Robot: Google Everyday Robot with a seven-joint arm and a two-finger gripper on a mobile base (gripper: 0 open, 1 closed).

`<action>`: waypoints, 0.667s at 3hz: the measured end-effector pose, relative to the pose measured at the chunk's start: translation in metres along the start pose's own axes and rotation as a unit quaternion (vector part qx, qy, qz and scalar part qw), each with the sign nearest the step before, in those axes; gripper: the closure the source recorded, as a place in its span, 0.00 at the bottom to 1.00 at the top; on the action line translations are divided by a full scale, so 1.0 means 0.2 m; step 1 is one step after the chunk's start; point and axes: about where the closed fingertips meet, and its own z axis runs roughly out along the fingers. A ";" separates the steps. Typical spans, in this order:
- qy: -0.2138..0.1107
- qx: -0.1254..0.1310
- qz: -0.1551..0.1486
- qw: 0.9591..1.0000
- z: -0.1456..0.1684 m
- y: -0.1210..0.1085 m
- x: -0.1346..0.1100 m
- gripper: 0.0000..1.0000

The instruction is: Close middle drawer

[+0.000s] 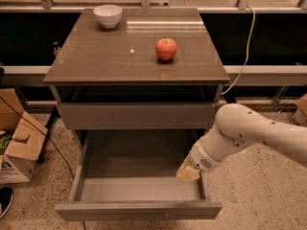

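The middle drawer (pixel 136 209) is pulled far out of the cabinet. Its plain grey-brown front faces me at the bottom, and its inside is bare. My gripper (pixel 188 173) hangs over the drawer's right side wall, near the front right corner, at the end of my white arm (pixel 249 133). The arm comes in from the right. The similar drawer front (pixel 136 116) just under the tabletop is shut.
A red apple (pixel 166 49) and a white bowl (pixel 107 15) sit on the glossy tabletop (pixel 96 56). Open cardboard boxes (pixel 19 143) stand on the floor to the left. A white cable (pixel 244 47) hangs at the right behind the cabinet.
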 end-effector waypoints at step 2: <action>0.025 -0.023 0.027 0.999 0.14 0.05 0.15 1.00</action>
